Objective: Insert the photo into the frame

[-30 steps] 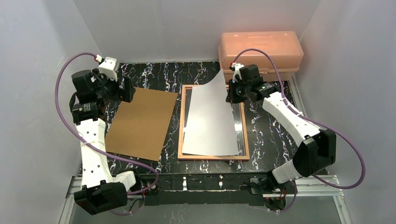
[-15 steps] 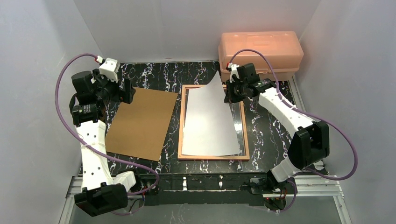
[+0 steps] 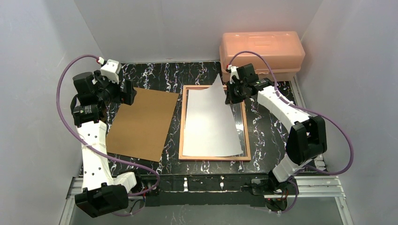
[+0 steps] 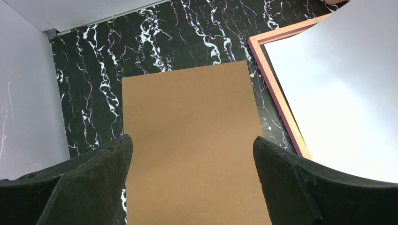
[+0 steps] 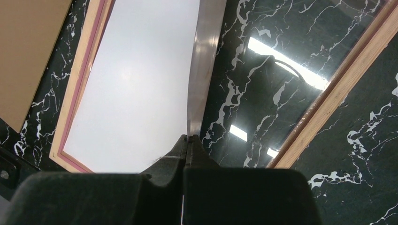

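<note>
Misseating is looming: right end effector [image 5: 187, 138] is pinching raised corner of white-backed rectangular photo [image 3: 209, 126] over thin pink-tan wooden frame [image 3: 211, 158]; corner may catch its rail.

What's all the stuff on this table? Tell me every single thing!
photo: one, white back up, lying in the frame, far right corner lifted
frame: one, pink and tan, flat in the middle of the table
board: one, brown, flat, left of the frame
box: one, peach, lid closed, far right corner
table: one, black with white veins, under it all
left gripper: one, black, open, above the board
right gripper: one, black, shut on the photo's edge
</note>
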Available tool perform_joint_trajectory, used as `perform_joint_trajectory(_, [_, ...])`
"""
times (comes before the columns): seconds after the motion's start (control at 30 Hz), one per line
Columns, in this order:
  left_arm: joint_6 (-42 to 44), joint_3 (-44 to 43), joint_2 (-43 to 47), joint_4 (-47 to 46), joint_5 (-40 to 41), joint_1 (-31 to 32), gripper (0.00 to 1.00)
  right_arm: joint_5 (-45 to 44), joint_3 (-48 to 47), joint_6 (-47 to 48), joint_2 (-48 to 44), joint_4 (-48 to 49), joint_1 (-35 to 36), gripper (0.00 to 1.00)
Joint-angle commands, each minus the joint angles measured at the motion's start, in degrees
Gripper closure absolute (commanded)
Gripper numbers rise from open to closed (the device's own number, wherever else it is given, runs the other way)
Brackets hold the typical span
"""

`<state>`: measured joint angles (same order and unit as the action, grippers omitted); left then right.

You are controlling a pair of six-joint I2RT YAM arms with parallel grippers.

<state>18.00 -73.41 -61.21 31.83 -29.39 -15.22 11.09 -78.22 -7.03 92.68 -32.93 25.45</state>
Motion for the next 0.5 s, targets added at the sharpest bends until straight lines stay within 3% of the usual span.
perform_joint_trajectory(0.0, [0.6,1.0,1.0,0.8,-0.9,-0.2,0.01,0.6,-1.2,1.7,0.6,1.3,-0.2,0.99])
perform_joint_trajectory(0.47, [0.9,1.7,1.0,0.9,-0.9,-0.2,0.01,-3.1,-0.2,2.2,1.6,3.4,-0.3,0.95])
